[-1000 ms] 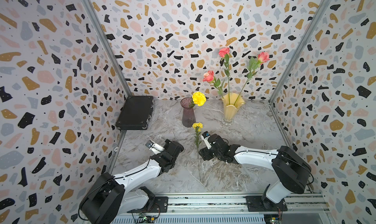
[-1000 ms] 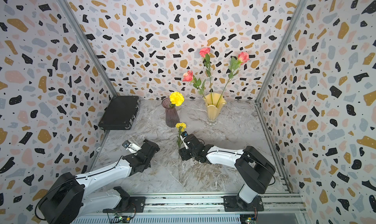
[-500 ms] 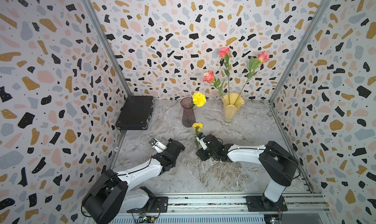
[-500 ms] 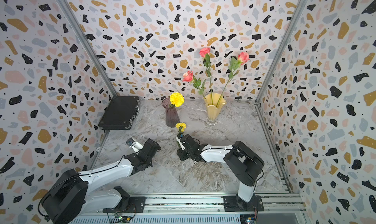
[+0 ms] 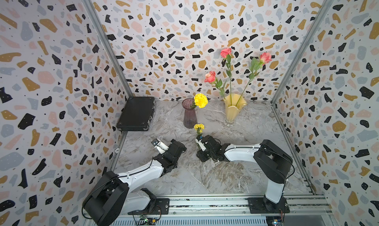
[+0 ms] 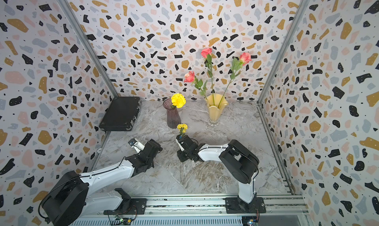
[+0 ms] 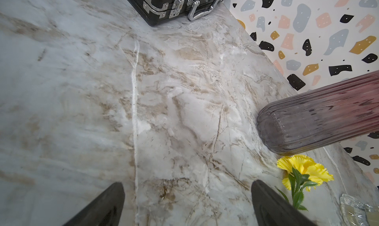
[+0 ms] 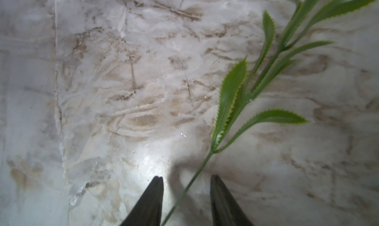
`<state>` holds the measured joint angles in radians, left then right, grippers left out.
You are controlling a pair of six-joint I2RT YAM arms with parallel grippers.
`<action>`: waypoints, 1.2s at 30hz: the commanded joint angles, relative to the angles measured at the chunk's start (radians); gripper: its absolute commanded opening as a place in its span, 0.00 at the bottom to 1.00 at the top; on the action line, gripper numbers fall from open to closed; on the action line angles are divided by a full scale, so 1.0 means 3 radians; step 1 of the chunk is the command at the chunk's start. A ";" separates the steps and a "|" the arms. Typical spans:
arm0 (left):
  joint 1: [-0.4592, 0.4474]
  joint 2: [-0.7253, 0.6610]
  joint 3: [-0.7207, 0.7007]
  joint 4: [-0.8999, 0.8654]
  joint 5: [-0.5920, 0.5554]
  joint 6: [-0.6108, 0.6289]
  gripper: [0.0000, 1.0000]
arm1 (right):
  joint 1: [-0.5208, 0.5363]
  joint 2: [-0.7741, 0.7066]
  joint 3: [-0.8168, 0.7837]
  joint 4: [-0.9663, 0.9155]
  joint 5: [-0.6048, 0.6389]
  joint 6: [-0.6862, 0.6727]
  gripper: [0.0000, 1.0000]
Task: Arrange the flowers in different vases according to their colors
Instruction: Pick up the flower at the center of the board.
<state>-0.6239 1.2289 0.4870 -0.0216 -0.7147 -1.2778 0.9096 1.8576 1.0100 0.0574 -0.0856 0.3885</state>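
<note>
Yellow flower (image 5: 199, 127) lies just beside the purple vase (image 5: 189, 114), its stem (image 8: 200, 165) between the parted jaws of the right gripper (image 8: 186, 178). Closing squarely on the bare stem, below the leaves (image 8: 227, 104), should give the surest grip before lifting.

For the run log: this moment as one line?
right end effector: open, around loose yellow flower stem | left end effector: open, empty | purple vase: one yellow bloom | yellow vase: three pink roses

3 pink roses (image 5: 210, 77) in yellow vase (image 5: 233, 110) | yellow bloom (image 5: 200, 100) in purple vase (image 5: 189, 117) | loose carnation (image 5: 199, 127) lying flat
</note>
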 commanded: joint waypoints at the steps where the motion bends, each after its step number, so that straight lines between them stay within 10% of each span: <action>1: 0.0004 -0.0030 0.0029 0.0036 -0.0031 0.0053 0.99 | 0.0017 0.0026 0.0100 -0.0232 0.0138 0.0060 0.39; 26: 0.0004 0.0122 0.0141 -0.0049 -0.0048 0.0109 0.99 | 0.0016 -0.0713 -0.0440 -0.0016 0.1146 0.0198 0.00; 31: 0.0009 0.0137 0.0119 0.0652 0.0712 0.1172 1.00 | 0.0017 -0.1499 -0.1479 0.1621 0.0914 0.0043 0.00; 36: 0.0006 0.0290 0.0294 0.0744 0.1368 0.1569 0.99 | 0.0018 -0.1752 -0.1715 0.1915 0.1037 -0.0063 0.00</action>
<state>-0.6231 1.2934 0.5285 0.1287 -0.4404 -0.9459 0.9123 1.3586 0.4992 0.4774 0.2031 0.4000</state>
